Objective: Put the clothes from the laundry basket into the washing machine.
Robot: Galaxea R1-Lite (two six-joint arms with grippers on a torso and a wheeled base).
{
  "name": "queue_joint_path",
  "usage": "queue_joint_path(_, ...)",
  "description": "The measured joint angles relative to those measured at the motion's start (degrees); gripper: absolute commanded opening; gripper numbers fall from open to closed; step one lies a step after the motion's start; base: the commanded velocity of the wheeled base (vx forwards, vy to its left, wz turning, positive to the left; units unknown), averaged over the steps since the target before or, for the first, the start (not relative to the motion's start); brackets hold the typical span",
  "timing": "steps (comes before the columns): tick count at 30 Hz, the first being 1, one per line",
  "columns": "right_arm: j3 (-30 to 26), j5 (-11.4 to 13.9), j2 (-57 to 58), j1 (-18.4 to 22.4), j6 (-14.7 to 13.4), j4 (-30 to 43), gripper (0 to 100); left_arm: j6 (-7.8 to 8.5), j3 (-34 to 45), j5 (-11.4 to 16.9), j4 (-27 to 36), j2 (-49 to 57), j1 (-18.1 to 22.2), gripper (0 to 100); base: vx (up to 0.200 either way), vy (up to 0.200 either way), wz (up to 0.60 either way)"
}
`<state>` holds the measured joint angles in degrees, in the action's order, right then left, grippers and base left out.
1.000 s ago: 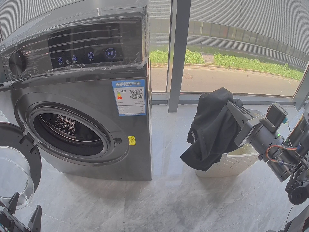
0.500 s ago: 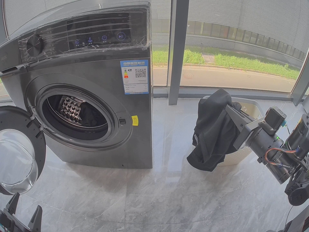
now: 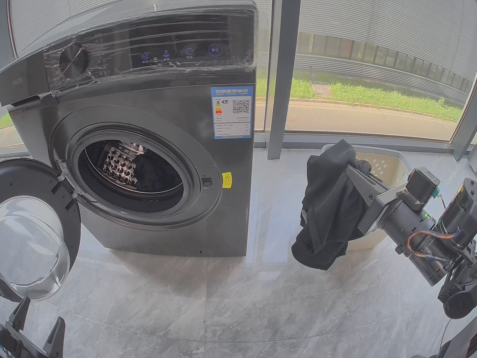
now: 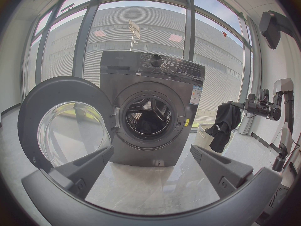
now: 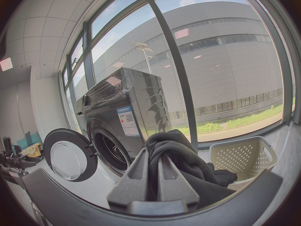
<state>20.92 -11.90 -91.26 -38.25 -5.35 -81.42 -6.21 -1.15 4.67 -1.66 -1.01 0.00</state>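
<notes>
i have the black garment (image 3: 325,210) clamped in the right gripper (image 3: 354,172), jaws pinched together on a bunched fold near its top. it hangs in the air in loose, limp folds just in front of the white laundry basket (image 3: 391,166), well apart from the washing machine (image 3: 149,100), with its lower end dangling above the floor. a small pale tag (image 3: 304,217) sits on its edge. the right wrist view brings out the cloth's fine mesh knit, the star-shaped holes in the basket wall and more dark fabric draped at the basket's near rim. the left wrist view faces the drum opening (image 4: 147,116) straight on, the door (image 4: 62,123) swung wide beside it. the left gripper (image 4: 150,150) is low, near the door, its jaws spread apart and holding nothing.
</notes>
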Motion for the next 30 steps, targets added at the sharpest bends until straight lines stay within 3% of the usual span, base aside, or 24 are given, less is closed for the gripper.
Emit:
queue_joint_path(13, -0.02, 0.41, -0.15, -1.55, -0.2, -0.3, 0, -0.02, 0.0, 0.06, 0.0, 0.0, -0.02, 100, 0.0, 0.2, 0.0)
queue_joint_path(30, 0.11, 0.71, -0.69, -2.12, -0.2, -1.67, 0, -0.46, 0.05, 0.0, -0.26, 0.0, 0.0, 100, 0.0, 0.0, 0.0)
